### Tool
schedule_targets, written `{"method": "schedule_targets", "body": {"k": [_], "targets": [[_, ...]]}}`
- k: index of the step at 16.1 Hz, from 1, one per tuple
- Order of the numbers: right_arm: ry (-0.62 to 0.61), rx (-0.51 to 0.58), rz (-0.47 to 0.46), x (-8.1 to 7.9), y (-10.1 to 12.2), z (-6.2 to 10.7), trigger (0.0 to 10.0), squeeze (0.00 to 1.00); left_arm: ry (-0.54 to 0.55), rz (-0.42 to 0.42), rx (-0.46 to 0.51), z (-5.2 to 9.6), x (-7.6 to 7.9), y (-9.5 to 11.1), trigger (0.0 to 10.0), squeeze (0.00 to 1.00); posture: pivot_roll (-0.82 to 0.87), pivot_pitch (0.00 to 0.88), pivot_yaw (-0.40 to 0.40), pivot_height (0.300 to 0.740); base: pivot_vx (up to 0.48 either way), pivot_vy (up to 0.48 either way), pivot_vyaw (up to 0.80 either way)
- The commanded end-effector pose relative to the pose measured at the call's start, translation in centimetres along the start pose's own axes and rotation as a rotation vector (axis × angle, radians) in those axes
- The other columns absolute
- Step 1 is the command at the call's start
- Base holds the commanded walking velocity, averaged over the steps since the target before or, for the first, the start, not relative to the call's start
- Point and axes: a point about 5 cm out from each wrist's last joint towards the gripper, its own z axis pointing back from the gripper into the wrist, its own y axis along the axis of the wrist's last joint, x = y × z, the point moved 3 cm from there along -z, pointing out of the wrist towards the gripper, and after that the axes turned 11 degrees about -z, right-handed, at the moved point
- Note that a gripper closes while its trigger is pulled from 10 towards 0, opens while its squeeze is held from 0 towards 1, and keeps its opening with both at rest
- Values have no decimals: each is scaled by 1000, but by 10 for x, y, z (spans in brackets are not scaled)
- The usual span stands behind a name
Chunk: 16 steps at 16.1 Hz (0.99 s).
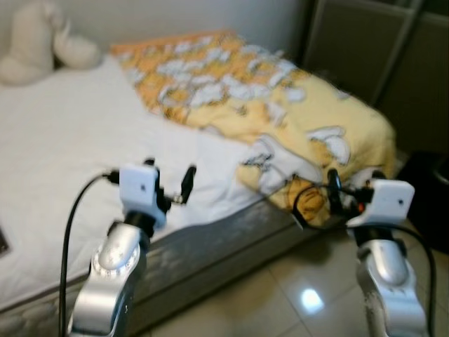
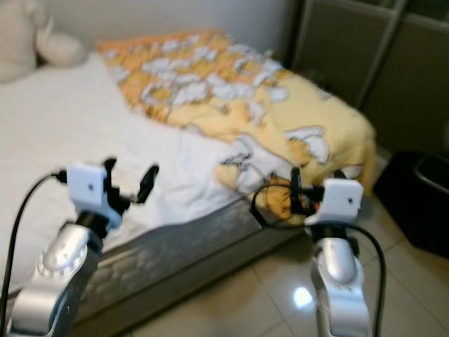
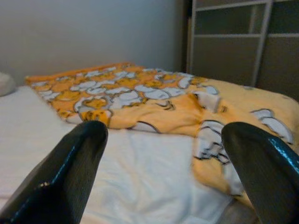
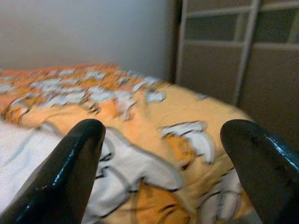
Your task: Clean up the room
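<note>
- Left end effector (image 1: 168,184), fingers spread, hovers over the bed (image 1: 77,133) edge.
- Orange blanket (image 1: 266,105) lies crumpled on the bed, spilling over its corner.
- Right end effector (image 1: 351,188), spread, just beside that overhang; tiled floor (image 1: 280,295) below.
- Plush toy (image 1: 42,42) is cut off.

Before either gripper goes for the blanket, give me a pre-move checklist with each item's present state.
1. Left gripper open: ok.
2. Right gripper open: ok.
3. Both grippers holding nothing: ok.
4. Yellow blanket in front of both grippers, crumpled, hanging over the bed corner: ok.
5. Right gripper touching the blanket: cannot tell, frames blurred.
6. Plush toy lying apart from the blanket near the bed's head: ok.
</note>
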Motion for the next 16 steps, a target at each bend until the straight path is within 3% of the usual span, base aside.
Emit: {"method": "schedule_targets", "body": {"k": [1, 10, 13, 15, 16], "targets": [[6, 3, 9, -2, 2, -3, 10000, 0, -2, -5, -11, -2, 0, -2, 10000, 0, -48, 0, 28, 740, 480, 0, 0], [28, -25, 19, -11, -5, -14, 10000, 0, -40, -12, -4, -2, 11, -3, 10000, 0, -37, 0, 22, 740, 451, 0, 0], [34, -52, 12, -11, -11, -23, 10000, 0, -34, -6, -6, -2, 10, -3, 10000, 0, -25, 0, 19, 740, 412, -240, 0], [26, -118, -42, -17, -26, -40, 10000, 0, -39, 0, -47, 1, 7, -9, 10000, 0, 11, 0, 33, 740, 0, 0, 0], [26, -118, -42, -17, -26, -40, 10000, 0, -39, 0, -47, 1, 7, -9, 10000, 0, 11, 0, 33, 740, 0, 0, 0]]}}
